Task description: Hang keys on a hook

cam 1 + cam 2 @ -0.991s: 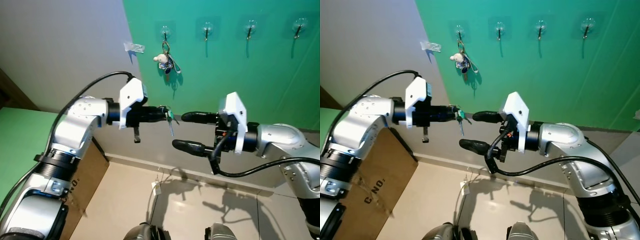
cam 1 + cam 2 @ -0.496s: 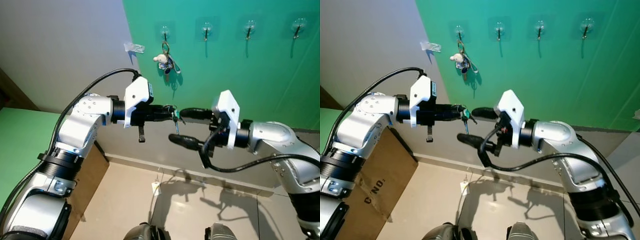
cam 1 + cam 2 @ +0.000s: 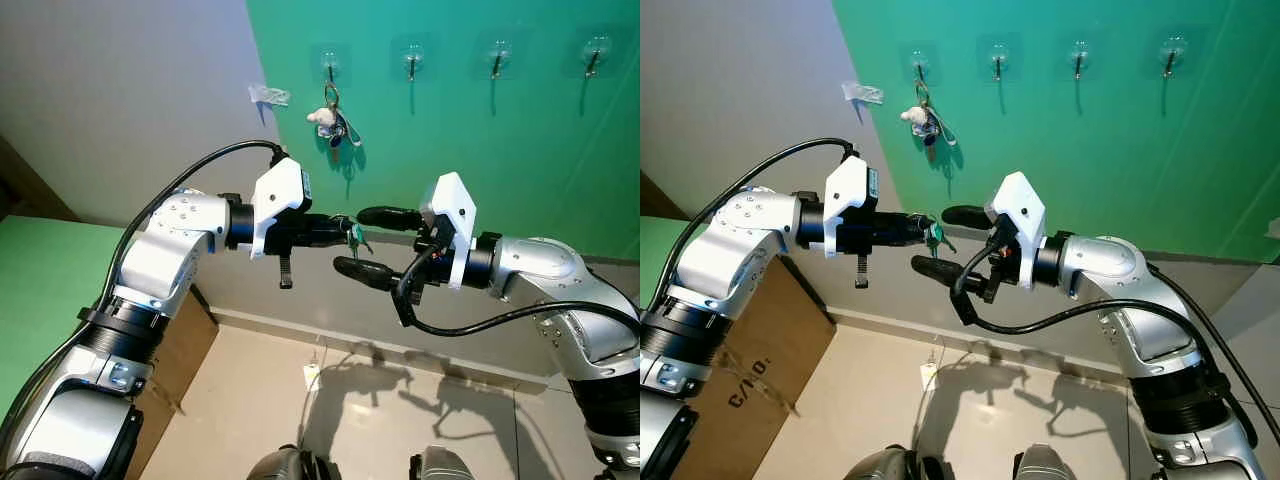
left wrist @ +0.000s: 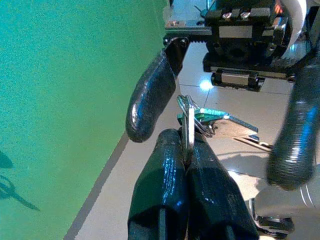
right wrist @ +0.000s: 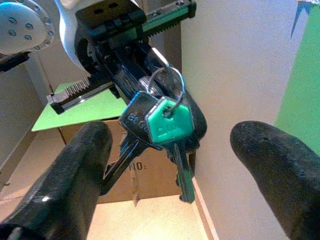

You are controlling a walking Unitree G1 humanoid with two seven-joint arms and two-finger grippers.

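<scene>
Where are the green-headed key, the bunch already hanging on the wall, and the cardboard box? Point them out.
green-headed key point(image 5: 170, 125): right wrist view, on its green plastic head.
hanging bunch point(image 3: 333, 122): left eye view, on the keys below the leftmost hook.
cardboard box point(image 3: 745, 372): right eye view, on its printed brown side.

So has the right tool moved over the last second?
Yes. The right tool has moved leftward toward the keys in the left tool, ending below the wall's second hook; its open fingers now flank the keys.

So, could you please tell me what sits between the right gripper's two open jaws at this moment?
The key bunch with its green-capped key, pinched by the left gripper, hangs between the right gripper's open jaws, touching neither; the right wrist view shows it best.
</scene>
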